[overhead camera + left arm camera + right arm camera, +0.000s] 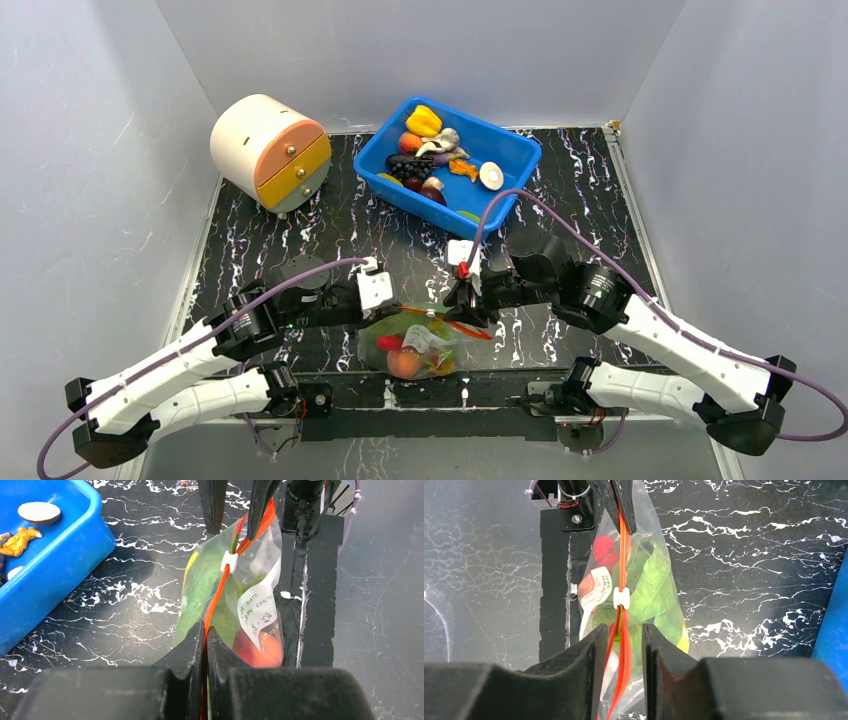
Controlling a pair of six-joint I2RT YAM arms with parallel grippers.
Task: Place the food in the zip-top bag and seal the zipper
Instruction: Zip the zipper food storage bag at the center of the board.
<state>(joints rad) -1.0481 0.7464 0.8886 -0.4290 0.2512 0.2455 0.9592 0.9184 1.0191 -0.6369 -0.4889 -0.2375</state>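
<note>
The zip-top bag (436, 350) hangs between my two grippers near the table's front edge. It holds the food: green leaves (651, 587), a red piece (603, 550), a peach (403, 364) and a yellow piece (682, 643). The zipper (218, 592) runs along its mouth with a white slider (228, 561) about midway. My left gripper (206, 632) is shut on the zipper's left end. My right gripper (624, 630) is open, and its jaws stand either side of the zipper (623, 555) at the other end with a gap. In the top view the left gripper (392, 308) and right gripper (462, 300) face each other.
A blue bin (521, 153) with several toy foods stands at the back middle. A round cream drawer unit (268, 150) stands at the back left. Grey walls close in both sides and the back. The arms' black base bar (480, 392) lies just in front of the bag.
</note>
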